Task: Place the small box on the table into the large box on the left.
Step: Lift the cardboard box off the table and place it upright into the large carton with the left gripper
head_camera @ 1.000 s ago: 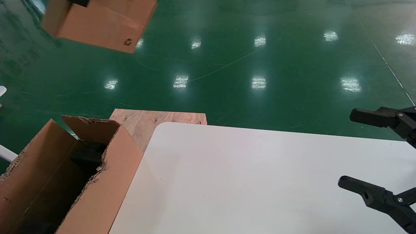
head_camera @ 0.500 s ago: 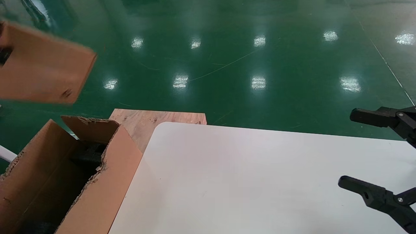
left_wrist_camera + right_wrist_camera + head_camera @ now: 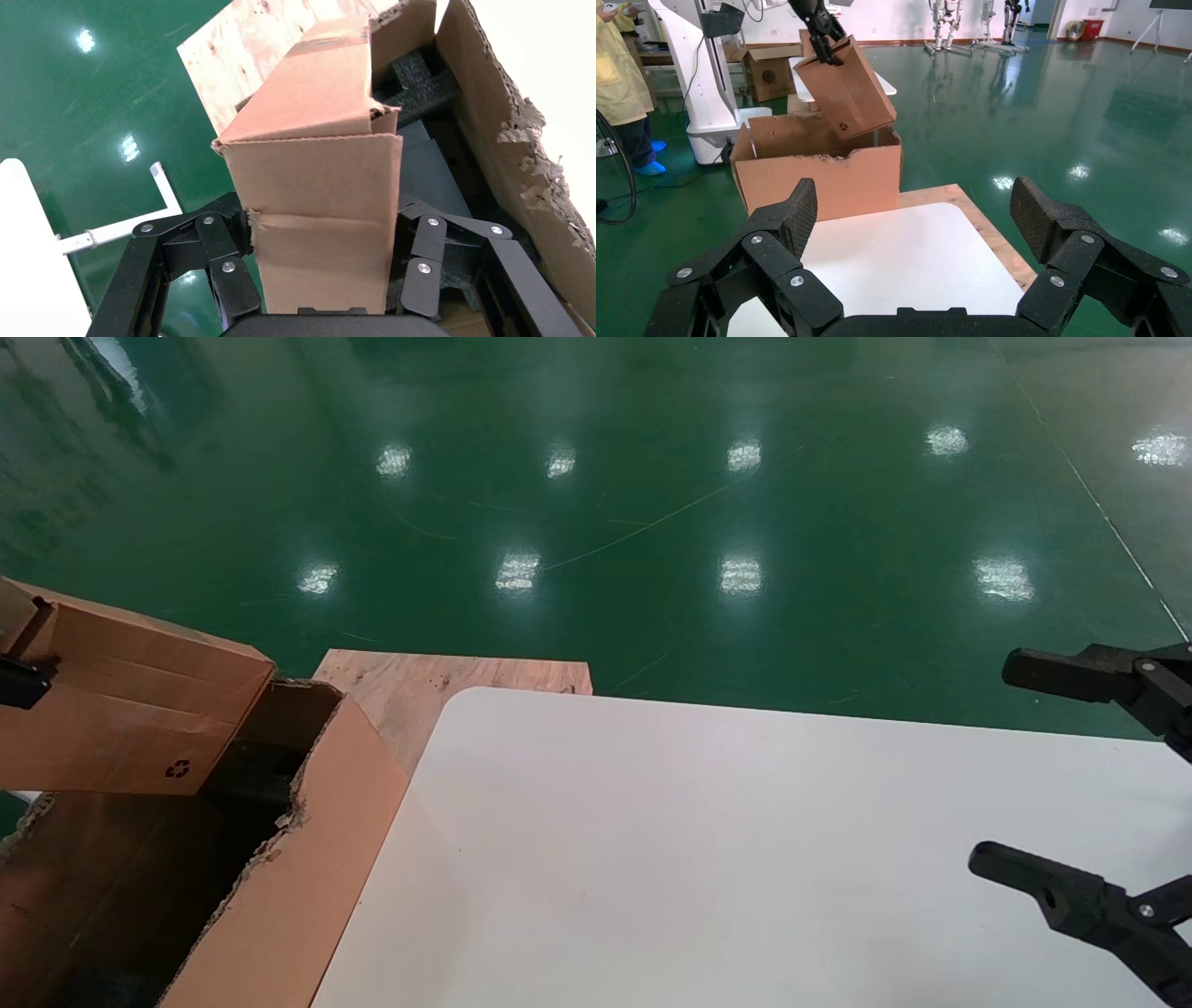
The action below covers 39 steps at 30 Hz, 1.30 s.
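Two boxes: small box (image 3: 130, 705) hangs tilted over the mouth of the large box (image 3: 289, 896), its lower corner with the recycling mark just above the opening.
What changed: a second ago the small box was high up and farther out over the green floor (image 3: 652, 505); half a second ago it was lower and farther left; now it sits low, right over the large box.
Left pincer (image 3: 320, 242): clenched on the small box, one pad pressed on each side wall; only a dark tip shows at the left edge of the head view.
Right pincer (image 3: 916, 217): released, spread wide, parked over the right end of the counter (image 3: 745, 859).
Large box inside: black foam (image 3: 422, 74) lines the far end; torn flap edges ring the opening.
Beside it: wooden board (image 3: 438, 686) between the large box and the counter corner.
Meaning for the task: carry looks nearly done; what seems left is a short drop into the opening and letting go.
Risk: the tilted small box may catch a ragged edge.
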{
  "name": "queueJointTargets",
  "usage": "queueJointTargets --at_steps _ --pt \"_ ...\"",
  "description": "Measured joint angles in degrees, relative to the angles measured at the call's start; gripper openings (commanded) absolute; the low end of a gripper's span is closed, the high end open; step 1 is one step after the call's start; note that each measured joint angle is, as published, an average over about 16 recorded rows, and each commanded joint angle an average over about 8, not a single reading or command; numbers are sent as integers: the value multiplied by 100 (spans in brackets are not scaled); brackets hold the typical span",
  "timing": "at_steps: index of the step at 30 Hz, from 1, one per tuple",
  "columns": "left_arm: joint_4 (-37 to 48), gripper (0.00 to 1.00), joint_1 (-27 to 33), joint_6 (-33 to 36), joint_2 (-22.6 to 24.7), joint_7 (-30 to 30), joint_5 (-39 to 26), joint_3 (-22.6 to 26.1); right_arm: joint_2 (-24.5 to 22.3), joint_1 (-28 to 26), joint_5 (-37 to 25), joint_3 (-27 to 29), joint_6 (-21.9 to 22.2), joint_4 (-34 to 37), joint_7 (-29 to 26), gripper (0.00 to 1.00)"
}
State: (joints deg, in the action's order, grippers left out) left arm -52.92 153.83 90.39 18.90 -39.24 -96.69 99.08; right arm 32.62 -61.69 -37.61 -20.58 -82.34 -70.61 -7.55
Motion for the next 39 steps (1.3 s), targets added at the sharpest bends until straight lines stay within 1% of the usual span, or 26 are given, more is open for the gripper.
queueJointTargets --at_steps 8,15,20,29,39 --pt "-543 0 -19 12 -198 -482 42 284 0 0 0 0 0 0 0 100" --pt "-692 0 -52 -13 -249 -758 -33 578 0 0 0 0 0 0 0 100" --pt "-701 0 -179 -120 -246 -962 -117 787 0 0 0 0 0 0 0 100" --pt "-479 0 -721 -659 -114 -1365 -236 1097 0 0 0 0 0 0 0 100" --pt "187 0 -1472 -1319 276 -1685 -88 1284 0 0 0 0 0 0 0 100"
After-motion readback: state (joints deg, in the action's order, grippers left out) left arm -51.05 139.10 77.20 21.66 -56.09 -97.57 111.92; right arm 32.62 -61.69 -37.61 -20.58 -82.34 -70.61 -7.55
